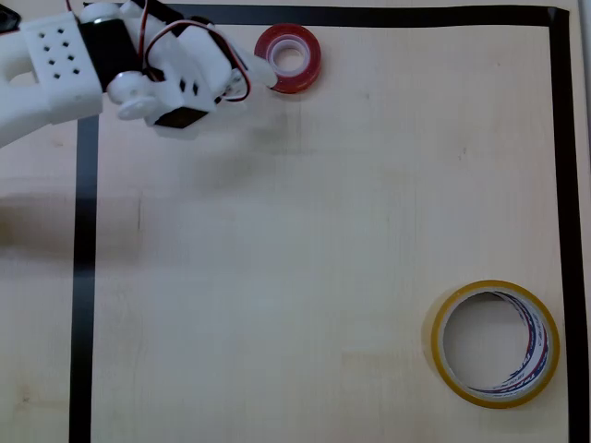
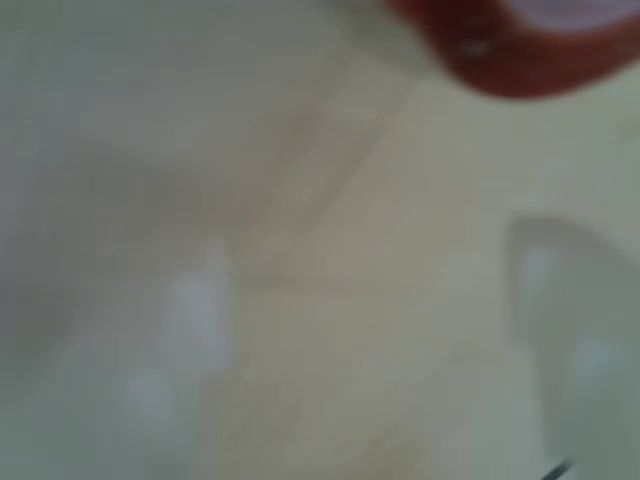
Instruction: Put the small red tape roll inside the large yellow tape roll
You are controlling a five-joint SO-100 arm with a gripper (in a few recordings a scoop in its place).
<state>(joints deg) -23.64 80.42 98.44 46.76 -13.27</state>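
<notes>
Beside the gripper (image 1: 261, 74) (seemingly parted, blurry) sits the small red tape roll (image 1: 288, 58), outside the large yellow tape roll (image 1: 496, 343).

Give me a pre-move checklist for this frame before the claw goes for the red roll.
1. Small red tape roll lies flat, hole up: ok.
2. Claw beside the red roll, left of it in the overhead view: ok.
3. Claw open wide enough: cannot tell, wrist view blurred.
4. Claw holds nothing: ok.
5. Large yellow tape roll lies flat, its centre bare: ok.
6. Table between the rolls free of obstacles: ok.
</notes>
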